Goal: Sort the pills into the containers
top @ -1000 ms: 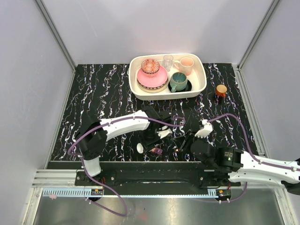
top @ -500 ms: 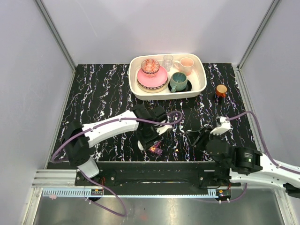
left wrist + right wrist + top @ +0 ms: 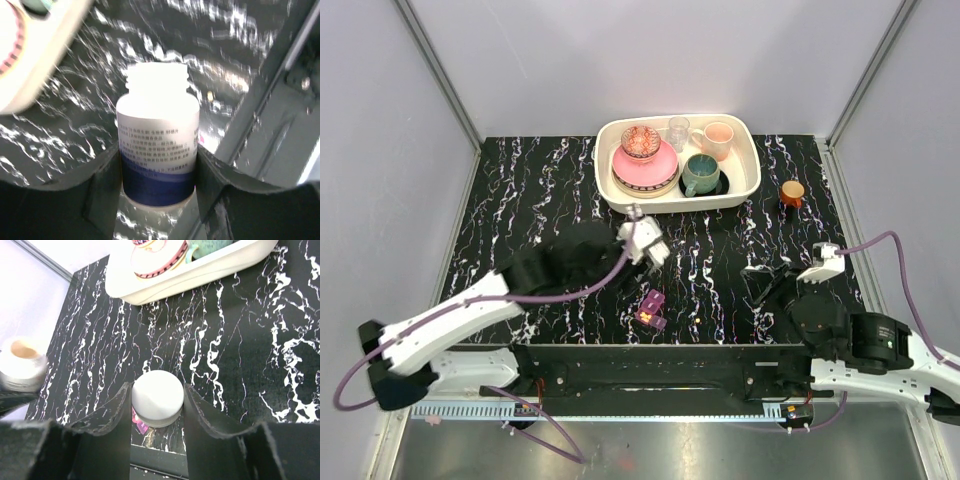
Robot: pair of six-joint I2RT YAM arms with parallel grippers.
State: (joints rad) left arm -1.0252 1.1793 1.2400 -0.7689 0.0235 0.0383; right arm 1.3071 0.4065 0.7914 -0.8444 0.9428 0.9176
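My left gripper [image 3: 159, 156] is shut on a white bottle [image 3: 157, 125] with a blue band, its mouth uncapped. In the top view this gripper [image 3: 645, 250] hangs above the table's middle, behind the magenta pill box [image 3: 650, 308]. My right gripper [image 3: 157, 396] is shut on the bottle's white cap [image 3: 156, 395] and sits to the front right [image 3: 767, 285]. A corner of the pill box [image 3: 137, 424] shows under the cap. One tiny orange pill [image 3: 210, 94] lies loose on the table, right of the box [image 3: 707, 320]. The bottle's open mouth [image 3: 20, 362] shows orange inside.
A cream tray [image 3: 745, 190] of crockery stands at the back centre, with its rim [image 3: 45, 60] close to the left gripper. A small brown, orange-lidded jar [image 3: 792, 192] stands at the back right. The metal frame rail [image 3: 650, 365] runs along the near edge.
The left arm has lifted the bottle away from the pill box and swung it toward the back. The right arm has drawn back to the right with the cap.
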